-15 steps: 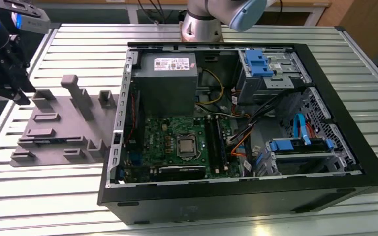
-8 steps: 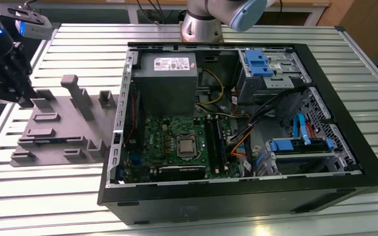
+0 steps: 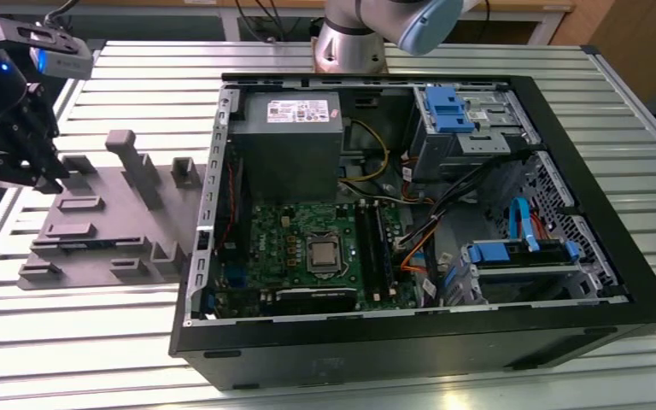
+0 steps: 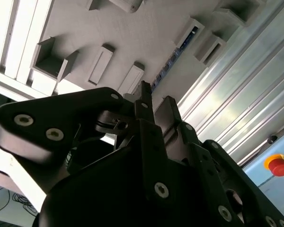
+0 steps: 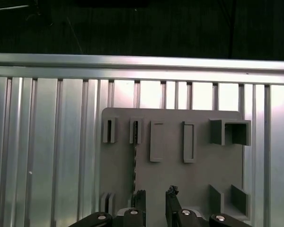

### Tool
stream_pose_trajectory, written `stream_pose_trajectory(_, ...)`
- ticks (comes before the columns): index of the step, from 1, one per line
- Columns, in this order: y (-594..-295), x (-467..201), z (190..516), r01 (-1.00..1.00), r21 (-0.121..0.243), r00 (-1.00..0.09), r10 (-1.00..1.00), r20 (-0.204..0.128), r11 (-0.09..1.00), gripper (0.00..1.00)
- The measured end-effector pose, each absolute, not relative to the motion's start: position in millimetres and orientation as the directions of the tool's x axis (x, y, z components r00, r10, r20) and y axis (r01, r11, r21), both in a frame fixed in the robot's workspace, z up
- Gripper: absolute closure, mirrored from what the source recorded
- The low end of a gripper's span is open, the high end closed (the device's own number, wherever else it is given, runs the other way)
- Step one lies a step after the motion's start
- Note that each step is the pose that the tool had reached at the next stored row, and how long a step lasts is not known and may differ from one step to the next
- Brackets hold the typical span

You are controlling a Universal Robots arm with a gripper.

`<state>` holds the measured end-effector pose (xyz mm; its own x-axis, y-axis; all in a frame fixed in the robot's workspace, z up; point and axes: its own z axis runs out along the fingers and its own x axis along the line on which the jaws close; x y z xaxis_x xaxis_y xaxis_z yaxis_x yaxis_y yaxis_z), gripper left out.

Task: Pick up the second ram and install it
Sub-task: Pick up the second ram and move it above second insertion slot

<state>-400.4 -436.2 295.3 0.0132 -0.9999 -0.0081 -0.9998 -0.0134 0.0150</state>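
At the exterior view's upper left your gripper [image 3: 32, 171] hung slightly open and empty; one finger seemed lined up with the second ram [image 5: 134, 165], so it might strike its edge.

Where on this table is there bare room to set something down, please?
In the exterior view, bare table slats lie at lower left, bordered by the grey holder tray and the computer case, and again between the tray and the far edge. Inside the case is crowded; the gripper hangs over the tray.
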Motion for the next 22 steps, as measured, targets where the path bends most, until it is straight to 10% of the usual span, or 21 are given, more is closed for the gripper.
stream_pose_trajectory(22,-441.9,-401.6,271.1,-1.0,0.014,0.006,-1.0,-0.007,-0.006,0.69)
